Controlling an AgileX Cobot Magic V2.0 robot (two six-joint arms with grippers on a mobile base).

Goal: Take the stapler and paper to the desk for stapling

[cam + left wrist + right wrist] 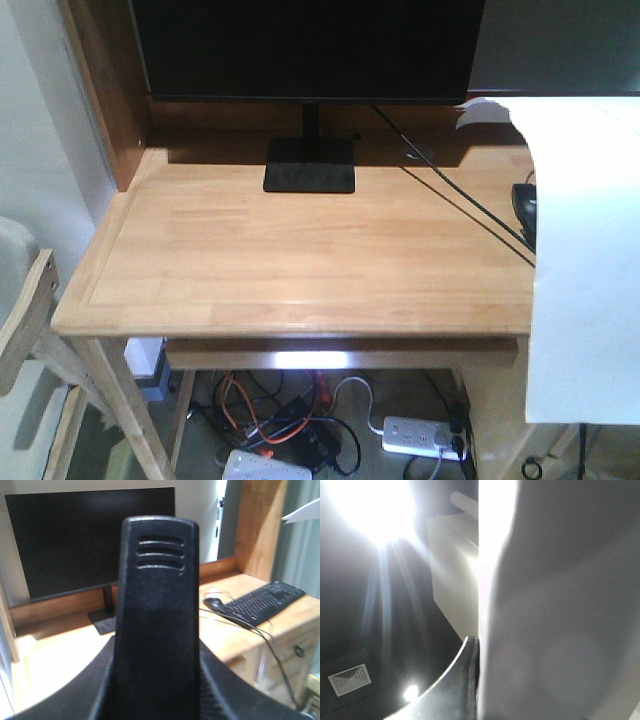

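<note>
Straight ahead in the front view, a light natural-wood desk (300, 260) with visible grain fills the middle. At 12 o'clock a wide black flat monitor (310, 45) stands on its square black foot (309, 165) at the back of the desk. At 3 o'clock a large plain white sheet of paper (585, 260) hangs upright in the air close to the camera, covering the desk's right end. A black computer mouse (524, 205) peeks out just beside the sheet's left edge, and thin dark cables (450, 195) cross the wood toward it. At 6 o'clock, under the desk, white power strips (420, 435) lie among tangled wires.

From my left wrist, a small black plastic stapler (159, 580) with three grooves near its top stands upright dead centre and blocks much of the view. My left gripper (157, 695) is closed around it at 6 o'clock, holding it lifted clear of the wood; the fingers themselves show as dark blurs on both sides. The monitor sits at 10 o'clock. A black keyboard (265, 600) lies at 3 o'clock with the mouse just beside its left end. A corner of the paper shows at 2 o'clock.

From my right wrist, which looks up at the ceiling, the paper covers the whole right half, its edge running top to bottom through the centre. My right gripper (476, 650) is clamped on that edge at 6 o'clock. Only one dark curved finger (462, 677) shows, pressed against the sheet. A glaring ceiling lamp (375, 510) is at 11 o'clock and a white vent grille (349, 679) at 8 o'clock.
</note>
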